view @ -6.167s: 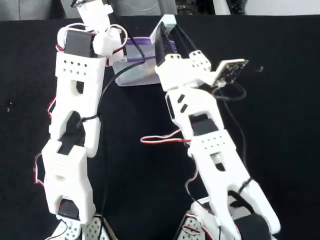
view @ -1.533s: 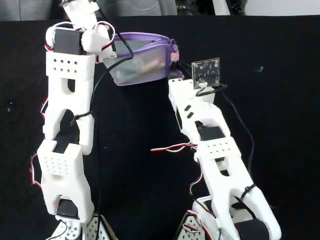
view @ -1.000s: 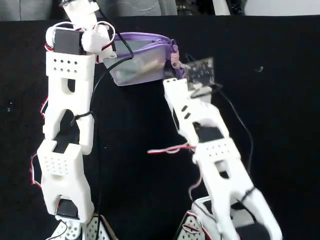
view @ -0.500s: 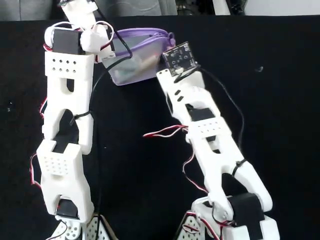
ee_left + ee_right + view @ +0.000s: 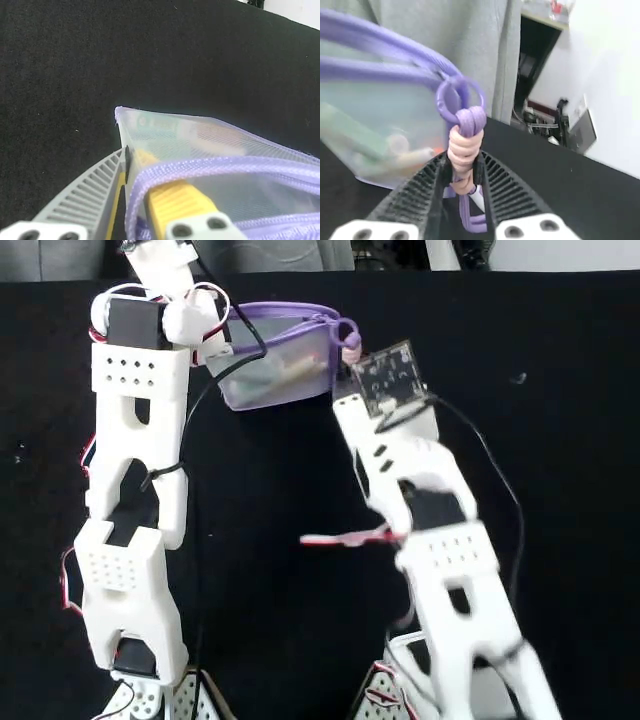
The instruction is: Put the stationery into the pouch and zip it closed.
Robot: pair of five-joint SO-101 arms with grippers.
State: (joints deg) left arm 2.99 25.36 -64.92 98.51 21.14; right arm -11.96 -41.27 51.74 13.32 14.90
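Moving mainly downward since half a second ago, the right claw (image 5: 462,175) is clamping the zipper cord (image 5: 465,135) at the right end of the pouch (image 5: 275,370). Meanwhile the left claw (image 5: 131,200) is pinching the opposite corner, with stationery (image 5: 355,135) showing inside. Both are holding the pouch near the far edge of the table (image 5: 570,460), and open surface is lying to the right.

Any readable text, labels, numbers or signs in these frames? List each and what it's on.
No legible text in any view.
Green item inside the translucent mesh pouch with the purple zip: possible print, too blurred to read.
Pink-and-purple zip pull cord: no print.
Dark square circuit board on the right arm's wrist: markings too small to read.
Shelf clutter behind the table: blurred, nothing readable.
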